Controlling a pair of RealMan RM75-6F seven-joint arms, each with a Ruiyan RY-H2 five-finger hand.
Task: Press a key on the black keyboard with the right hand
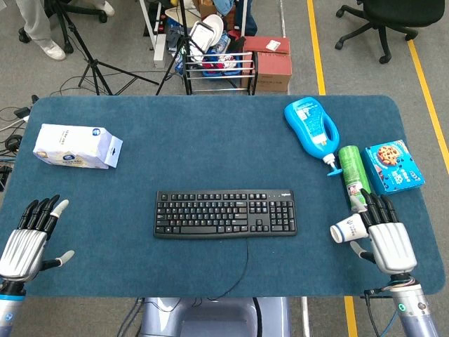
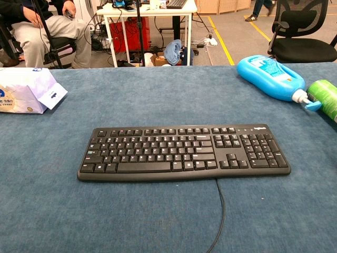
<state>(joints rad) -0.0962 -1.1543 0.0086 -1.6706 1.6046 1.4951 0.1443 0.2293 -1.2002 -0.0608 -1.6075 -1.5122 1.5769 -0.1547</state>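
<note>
The black keyboard (image 1: 224,213) lies flat at the table's middle, its cable trailing off the front edge; the chest view shows the black keyboard (image 2: 183,152) with nothing on its keys. My right hand (image 1: 387,235) hovers near the front right of the table, well to the right of the keyboard, fingers spread and holding nothing, just beside a small white paper cup (image 1: 349,228). My left hand (image 1: 27,239) stays at the front left corner, fingers apart and empty. Neither hand shows in the chest view.
A white tissue pack (image 1: 77,146) lies at the left. At the right are a blue bottle (image 1: 313,127) on its side, a green can (image 1: 354,177) and a blue cookie box (image 1: 394,166). Chairs, stands and boxes crowd the floor beyond the table's far edge.
</note>
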